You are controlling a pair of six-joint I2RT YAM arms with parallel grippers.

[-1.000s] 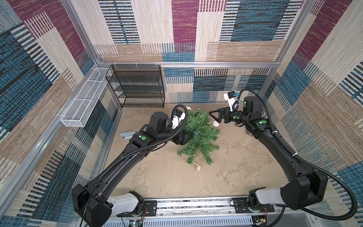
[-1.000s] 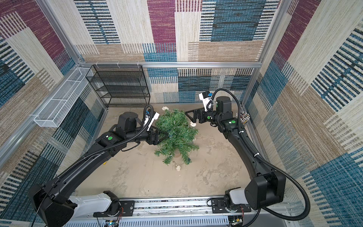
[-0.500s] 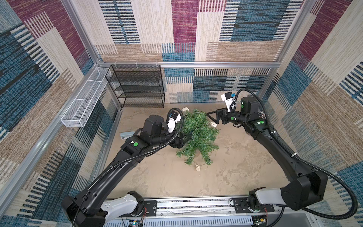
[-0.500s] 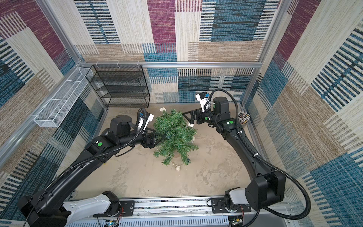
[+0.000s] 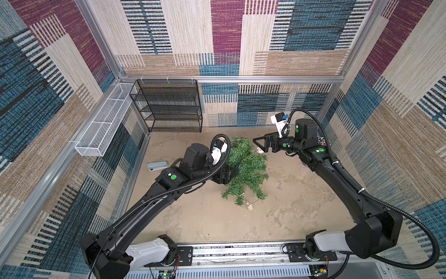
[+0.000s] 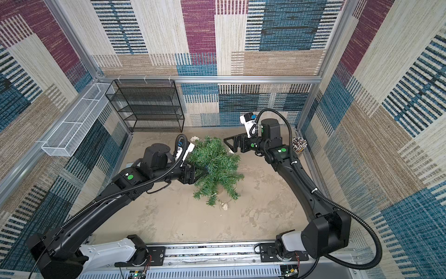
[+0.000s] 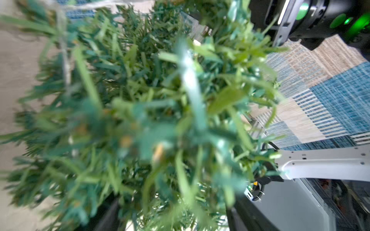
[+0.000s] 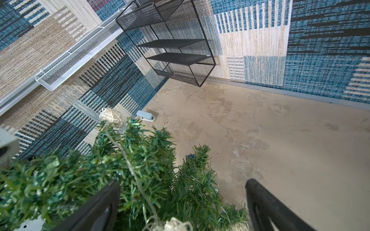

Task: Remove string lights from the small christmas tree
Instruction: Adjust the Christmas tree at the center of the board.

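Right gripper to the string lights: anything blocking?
Nothing visible. The right gripper is open, its jaws straddling the top of the small christmas tree. The string lights run their pale wire over the needles between the jaws, with a woven ball right below. Only the tree's own needles surround the wire.

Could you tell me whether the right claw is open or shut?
Open: the right claw has its fingers wide apart, with tree branches between them.

Tree [image 5: 246, 169] branches crowd mid table [image 5: 193, 217]; near half open. Rack [image 5: 169, 106] blocks far-left corner, stapler [image 5: 157, 166] by left wall.
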